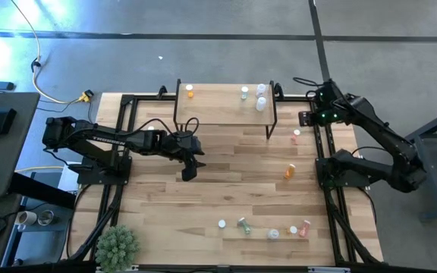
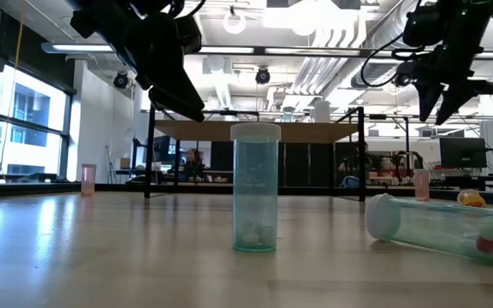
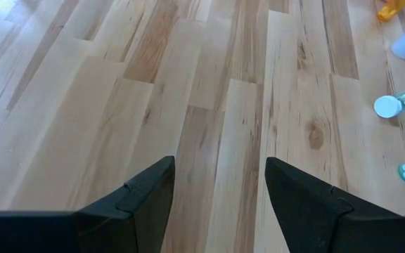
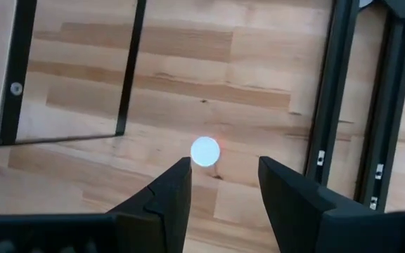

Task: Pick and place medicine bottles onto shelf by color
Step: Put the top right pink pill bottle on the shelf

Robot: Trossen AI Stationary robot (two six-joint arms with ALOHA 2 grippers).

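The middle of the counter (image 1: 226, 189) is bare wood, wide enough for a pincer to cross. The left pincer (image 1: 189, 171) hangs open over it with nothing under its fingers. The shelf (image 1: 218, 106) stands at the far edge, its black legs (image 1: 271, 125) fencing the space beneath. A pink bottle (image 1: 296, 136) stands just beside the near right leg, directly under the open right pincer (image 4: 220, 183). An orange bottle (image 1: 290, 171) and a row of bottles (image 1: 264, 227) crowd the near right part
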